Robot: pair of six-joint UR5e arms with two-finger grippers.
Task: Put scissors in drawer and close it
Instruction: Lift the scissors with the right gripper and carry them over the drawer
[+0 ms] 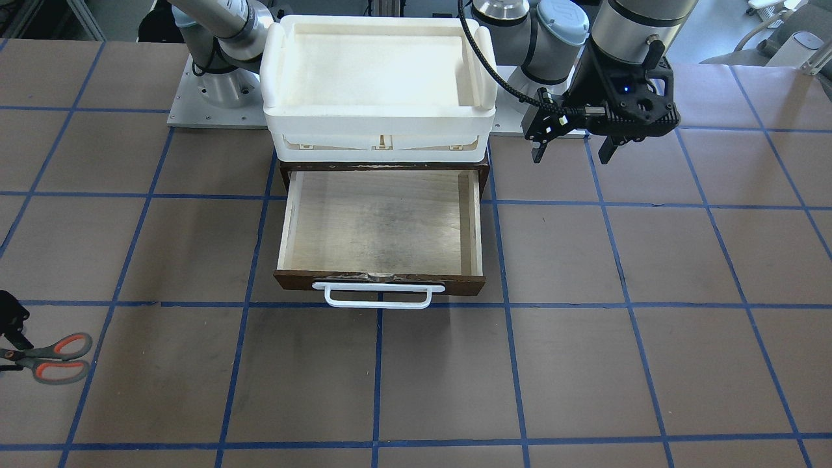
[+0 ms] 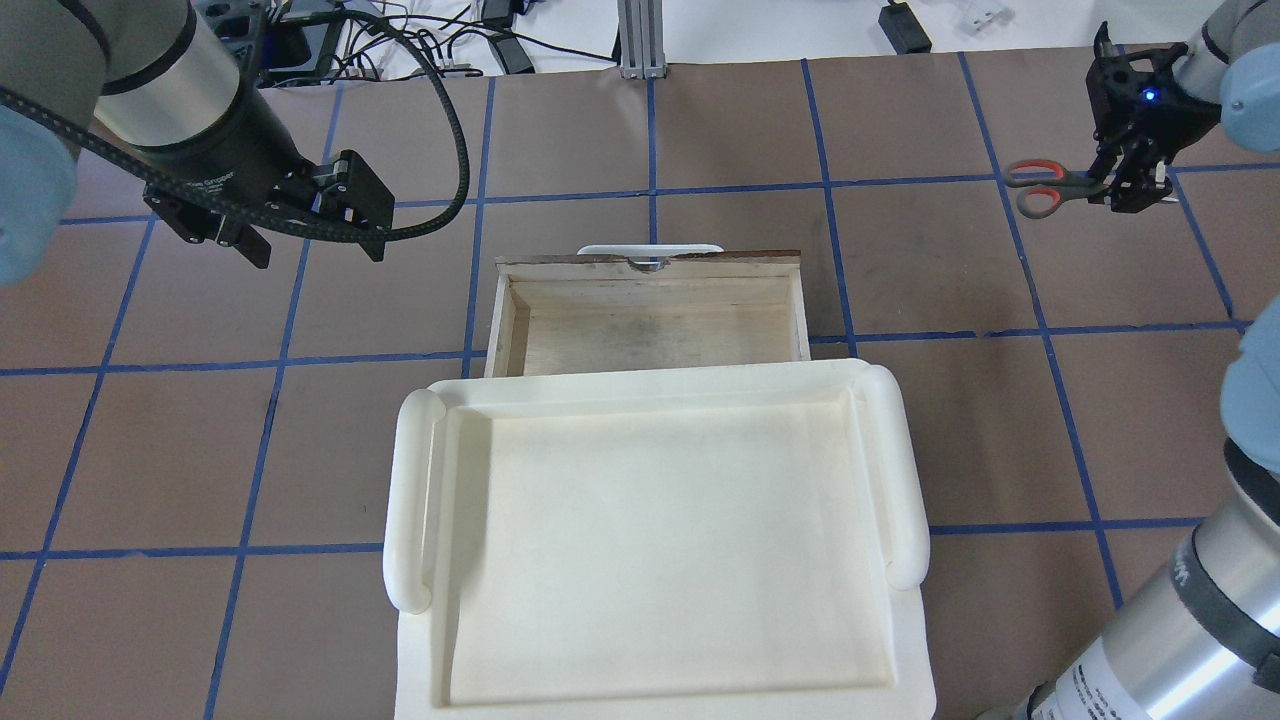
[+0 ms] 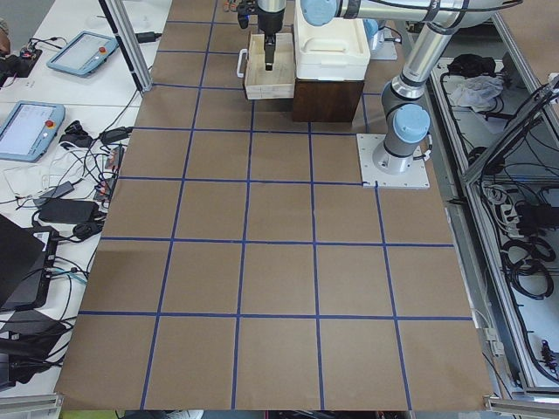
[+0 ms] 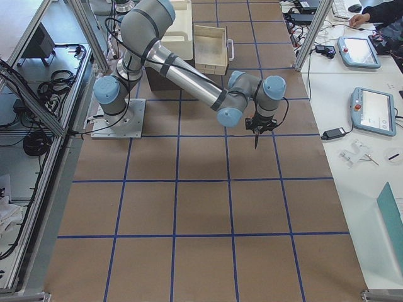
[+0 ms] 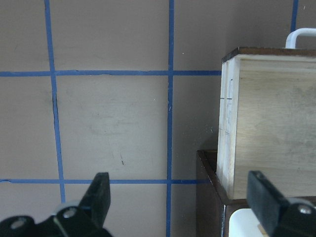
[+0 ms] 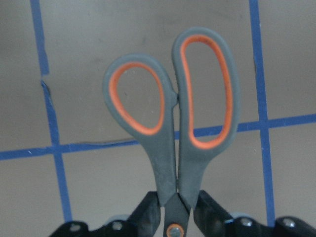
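The scissors [image 2: 1040, 188], with grey handles and orange linings, are held by my right gripper [image 2: 1130, 185] near their pivot, far off to the drawer's right. The handles point away from the gripper in the right wrist view [image 6: 173, 128], where its jaws are shut on them [image 6: 174, 222]. They also show at the edge of the front view [image 1: 55, 357]. The plywood drawer [image 1: 380, 221] stands pulled out and empty, with its white bar handle [image 1: 378, 296] in front. My left gripper [image 1: 571, 156] is open and empty beside the cabinet, left of the drawer [image 2: 650, 335].
A large white plastic tray [image 1: 377, 117] sits on top of the dark brown cabinet [image 1: 383, 168] and overhangs the back of the drawer. The brown table is marked with a blue tape grid. Both arm bases stand behind the cabinet.
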